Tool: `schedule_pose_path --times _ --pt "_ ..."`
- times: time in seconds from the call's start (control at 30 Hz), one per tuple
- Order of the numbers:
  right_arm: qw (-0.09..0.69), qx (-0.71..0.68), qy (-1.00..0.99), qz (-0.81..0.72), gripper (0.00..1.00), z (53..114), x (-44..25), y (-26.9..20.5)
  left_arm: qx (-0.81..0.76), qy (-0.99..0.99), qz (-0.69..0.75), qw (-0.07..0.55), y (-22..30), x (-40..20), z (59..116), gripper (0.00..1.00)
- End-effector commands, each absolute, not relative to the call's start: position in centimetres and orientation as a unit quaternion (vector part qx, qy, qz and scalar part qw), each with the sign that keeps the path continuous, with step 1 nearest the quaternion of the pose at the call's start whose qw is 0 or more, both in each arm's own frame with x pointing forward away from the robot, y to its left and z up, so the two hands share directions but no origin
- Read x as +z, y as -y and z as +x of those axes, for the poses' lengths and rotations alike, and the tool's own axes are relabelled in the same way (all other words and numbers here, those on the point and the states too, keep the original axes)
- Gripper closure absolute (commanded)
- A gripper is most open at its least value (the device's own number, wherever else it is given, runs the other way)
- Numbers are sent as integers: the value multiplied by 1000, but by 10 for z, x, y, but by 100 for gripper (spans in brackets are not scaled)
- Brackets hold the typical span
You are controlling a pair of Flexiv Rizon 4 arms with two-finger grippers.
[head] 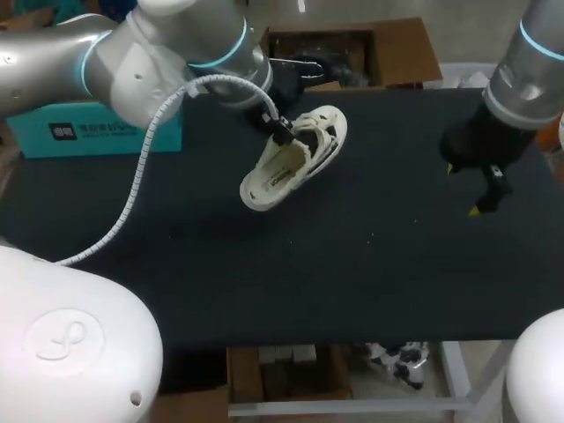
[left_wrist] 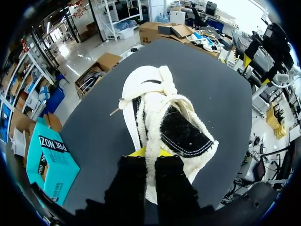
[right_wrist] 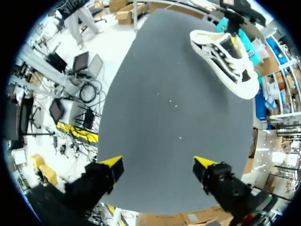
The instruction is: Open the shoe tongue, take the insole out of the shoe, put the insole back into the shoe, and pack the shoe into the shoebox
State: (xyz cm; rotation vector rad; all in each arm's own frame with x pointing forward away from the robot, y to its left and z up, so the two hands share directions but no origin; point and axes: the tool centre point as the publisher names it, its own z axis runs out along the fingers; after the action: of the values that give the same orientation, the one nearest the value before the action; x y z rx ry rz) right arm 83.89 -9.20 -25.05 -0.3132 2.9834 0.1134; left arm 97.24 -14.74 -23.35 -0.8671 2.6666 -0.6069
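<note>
A white lace-up shoe (head: 295,160) hangs tilted just above the dark table, its opening turned toward the head camera and its printed insole (head: 275,174) showing inside. My left gripper (head: 280,132) is shut on the fleecy edge of the shoe's upper by the opening. In the left wrist view the shoe (left_wrist: 164,113) stretches ahead of the left gripper (left_wrist: 150,153), whose yellow tips pinch the white edge. My right gripper (head: 464,188) hovers open and empty over the right side of the table. From the right gripper (right_wrist: 159,165) the shoe (right_wrist: 225,52) lies far ahead.
A teal box (head: 97,132) lies at the table's far left corner and also shows in the left wrist view as the teal box (left_wrist: 49,160). An open cardboard box (head: 352,53) stands behind the table's far edge. The dark tabletop (head: 352,264) runs bare toward the front.
</note>
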Motion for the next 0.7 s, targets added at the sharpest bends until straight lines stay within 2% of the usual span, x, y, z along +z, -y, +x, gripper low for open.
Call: schedule_pose_path --times 0.03,0.4,0.7 --pt "69 37 -992 -103 0 839 -250 92 -223 -929 -254 151 106 -179 969 100" --pt "69 37 -992 -103 0 839 -250 92 -215 -939 -194 185 17 -101 1033 100" --pt "69 37 -992 -103 0 839 -250 92 -222 -927 -208 218 -57 -88 1073 100"
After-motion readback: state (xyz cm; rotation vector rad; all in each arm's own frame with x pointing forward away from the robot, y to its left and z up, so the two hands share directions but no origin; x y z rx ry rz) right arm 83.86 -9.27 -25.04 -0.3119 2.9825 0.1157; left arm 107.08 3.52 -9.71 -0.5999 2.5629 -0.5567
